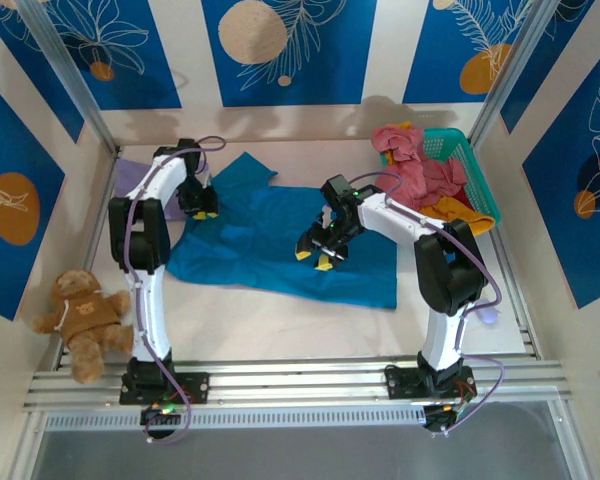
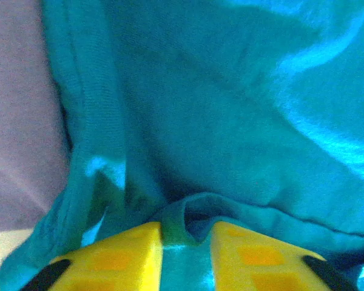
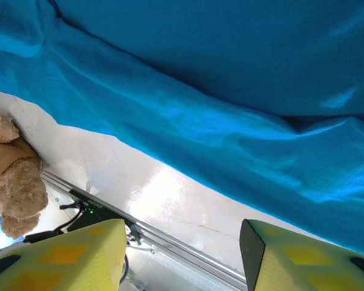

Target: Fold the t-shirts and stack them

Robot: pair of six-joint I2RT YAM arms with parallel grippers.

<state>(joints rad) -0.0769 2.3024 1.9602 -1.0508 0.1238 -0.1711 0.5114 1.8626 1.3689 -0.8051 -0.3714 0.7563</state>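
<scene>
A teal-blue t-shirt (image 1: 270, 245) lies spread flat across the middle of the table. My left gripper (image 1: 202, 212) is at its far left corner, and in the left wrist view the yellow fingers (image 2: 133, 254) pinch a raised fold of the teal cloth (image 2: 188, 224). My right gripper (image 1: 318, 256) hovers over the shirt's middle near its front edge, open, with bare table, a metal rail and the teal hem (image 3: 230, 151) showing between its fingers (image 3: 79, 254). A pale lavender t-shirt (image 1: 132, 172) lies under the left arm at the back left, beside the teal cloth (image 2: 18, 121).
A turquoise mesh basket (image 1: 472, 160) at the back right holds a rose-pink shirt (image 1: 420, 170) and an orange one (image 1: 460, 212), spilling over its rim. A brown teddy bear (image 1: 80, 312) sits at the front left by the rail. Bare white table lies in front of the teal shirt.
</scene>
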